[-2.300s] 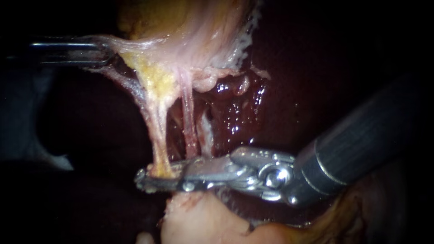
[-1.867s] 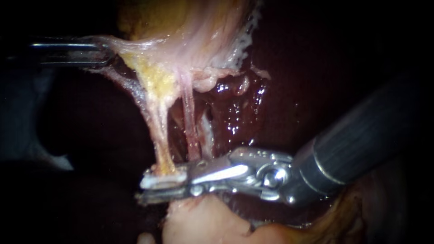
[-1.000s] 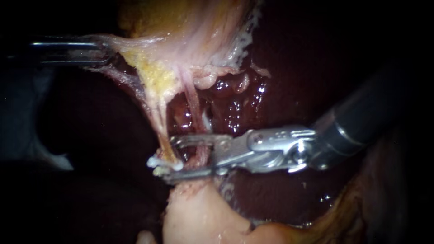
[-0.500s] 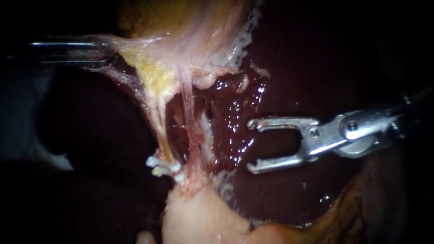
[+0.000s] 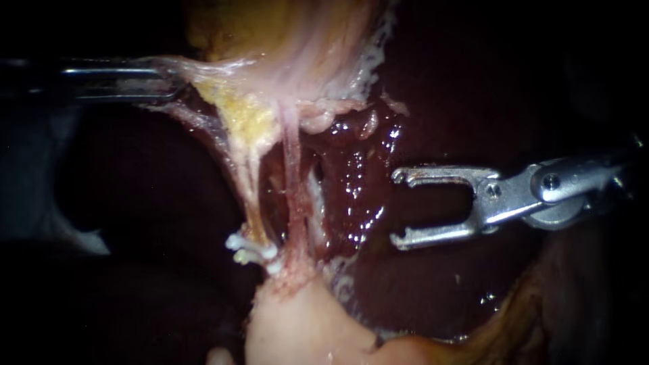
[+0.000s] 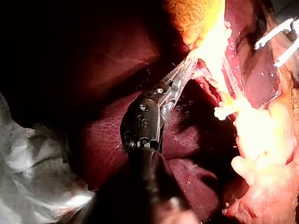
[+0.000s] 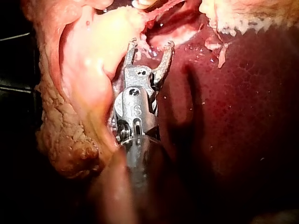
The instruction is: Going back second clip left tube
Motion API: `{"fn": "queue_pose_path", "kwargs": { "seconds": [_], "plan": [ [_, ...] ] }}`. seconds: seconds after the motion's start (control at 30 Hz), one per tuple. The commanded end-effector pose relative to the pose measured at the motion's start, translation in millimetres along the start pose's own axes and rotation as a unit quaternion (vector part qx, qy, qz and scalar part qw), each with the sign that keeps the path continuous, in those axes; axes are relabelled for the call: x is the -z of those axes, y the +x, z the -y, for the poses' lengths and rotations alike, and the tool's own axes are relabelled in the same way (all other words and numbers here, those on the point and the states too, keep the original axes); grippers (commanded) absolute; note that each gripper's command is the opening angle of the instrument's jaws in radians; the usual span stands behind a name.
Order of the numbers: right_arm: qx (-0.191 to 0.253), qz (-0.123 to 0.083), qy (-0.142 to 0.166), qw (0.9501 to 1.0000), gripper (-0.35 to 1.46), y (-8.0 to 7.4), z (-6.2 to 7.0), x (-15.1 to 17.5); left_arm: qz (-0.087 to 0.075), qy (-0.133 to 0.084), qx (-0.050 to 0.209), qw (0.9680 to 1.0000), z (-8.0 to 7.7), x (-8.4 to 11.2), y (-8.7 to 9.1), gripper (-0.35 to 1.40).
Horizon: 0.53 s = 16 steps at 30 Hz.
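Here the left instrument (image 5: 170,78), jaws clamped on the gallbladder (image 5: 304,47), holds traction; the right instrument (image 5: 399,208), jaws open and empty, could snag the liver (image 5: 355,189) right of the left tube (image 5: 251,196).

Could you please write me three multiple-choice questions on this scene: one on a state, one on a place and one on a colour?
1. The right instrument's jaws are:
A. shut on tissue
B. open, holding nothing
C. shut together

2. The clip sits:
A. between the right instrument's jaws
B. low on the left tube
C. at that tube's upper end

3. The clip's colour is:
A. blue
B. gold
C. white

Answers:
1 B: a clear gap shows between the jaws, with nothing in it.
2 B: the clip crosses the tube's lower end, well apart from the instrument.
3 C: it shows white against the pink and yellow tissue.
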Motion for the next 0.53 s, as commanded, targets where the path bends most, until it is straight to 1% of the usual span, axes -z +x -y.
{"fn": "queue_pose_path", "kwargs": {
  "seconds": [0.03, 0.1, 0.17, 0.53],
  "plan": [
    [0.000, 0.000, 0.000, 1.0000, 0.50, 0.0, 0.0, -0.1, 0.001, 0.000, -0.002, 1.0000, 0.0, -0.5, -0.2, -0.35],
    [0.000, 0.000, 0.000, 1.0000, 0.50, 0.0, 0.0, -0.1, 0.003, -0.001, -0.003, 1.0000, 0.1, -1.1, -0.6, -0.35],
    [0.000, 0.000, 0.000, 1.0000, 0.50, 0.0, 0.0, 0.0, 0.004, 0.000, -0.004, 1.0000, 0.1, -1.2, -0.8, -0.35],
    [0.000, -0.001, 0.003, 1.0000, 0.50, 0.1, 0.2, 0.0, 0.004, 0.000, -0.003, 1.0000, 0.1, -1.2, -0.6, -0.35]
  ]
}}
